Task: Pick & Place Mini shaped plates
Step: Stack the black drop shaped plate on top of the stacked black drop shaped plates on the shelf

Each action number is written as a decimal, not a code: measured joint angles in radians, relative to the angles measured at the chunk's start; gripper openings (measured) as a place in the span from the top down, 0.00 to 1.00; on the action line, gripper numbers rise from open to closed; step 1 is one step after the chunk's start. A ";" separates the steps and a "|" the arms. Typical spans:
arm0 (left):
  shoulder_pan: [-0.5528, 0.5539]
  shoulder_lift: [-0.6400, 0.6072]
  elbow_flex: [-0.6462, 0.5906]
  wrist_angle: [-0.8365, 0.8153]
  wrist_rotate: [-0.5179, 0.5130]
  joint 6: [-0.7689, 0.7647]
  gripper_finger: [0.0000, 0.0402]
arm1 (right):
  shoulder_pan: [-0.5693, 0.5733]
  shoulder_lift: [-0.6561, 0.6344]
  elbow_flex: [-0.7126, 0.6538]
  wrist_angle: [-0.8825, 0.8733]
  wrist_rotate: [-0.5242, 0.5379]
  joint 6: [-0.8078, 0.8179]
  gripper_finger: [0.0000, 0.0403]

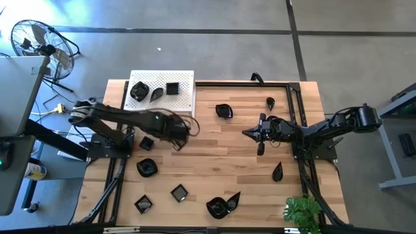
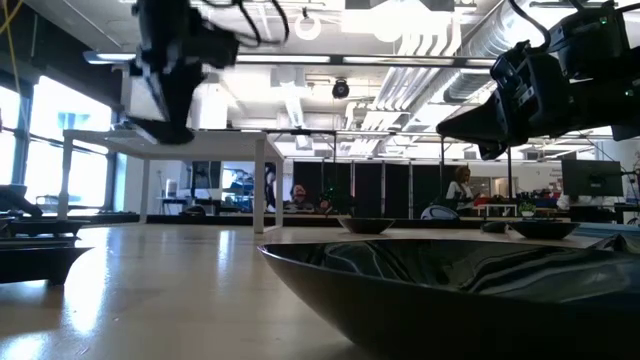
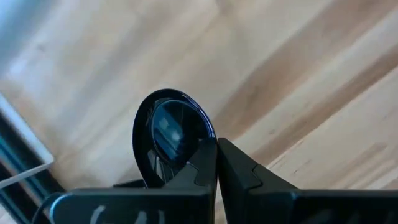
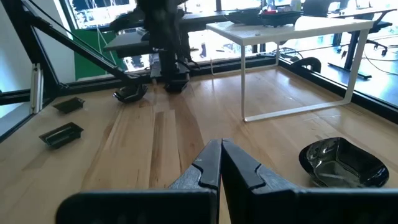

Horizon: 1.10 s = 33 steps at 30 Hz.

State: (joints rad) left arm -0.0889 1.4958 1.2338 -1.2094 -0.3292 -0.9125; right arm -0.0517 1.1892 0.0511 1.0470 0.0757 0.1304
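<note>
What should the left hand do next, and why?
Probably a carry over to the white stand. The left hand is shut at the rim of a plate, and the pinch looks thin. The plate is already well off the table, so next it can be set down on the stand, where others already sit. The right hand waits shut at mid-table.

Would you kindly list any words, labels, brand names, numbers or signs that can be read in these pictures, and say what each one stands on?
None can be read.
Left pincer: pale curved marks on its housing, cut off at the picture's edge, unreadable.
Mini shaped plates, white perforated stand, wooden table: no lettering visible.
Room behind, in the low view: anything written there is too small to read.
</note>
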 joint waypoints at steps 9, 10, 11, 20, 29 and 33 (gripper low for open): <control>0.158 -0.128 0.127 -0.240 -0.113 0.007 1.00 | 0.000 0.000 0.000 0.004 0.002 0.003 1.00; 0.180 -0.128 0.137 -0.248 -0.133 0.026 1.00 | 0.000 0.000 0.000 0.006 0.002 0.003 1.00; 0.204 -0.128 0.143 -0.267 -0.143 0.054 1.00 | 0.000 0.000 0.000 0.006 0.004 0.003 1.00; 0.433 -0.131 0.174 -0.173 -0.124 0.354 1.00 | 0.000 0.000 0.000 0.011 0.004 0.003 1.00; 0.551 -0.100 0.174 -0.105 -0.074 0.522 1.00 | 0.000 0.000 0.000 0.012 0.004 0.002 1.00; 0.572 -0.078 0.174 -0.092 -0.070 0.564 1.00 | 0.000 0.000 0.000 0.012 0.004 0.002 1.00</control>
State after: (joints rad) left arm 0.4835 1.4178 1.4078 -1.3013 -0.3990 -0.3487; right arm -0.0517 1.1896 0.0509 1.0588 0.0799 0.1326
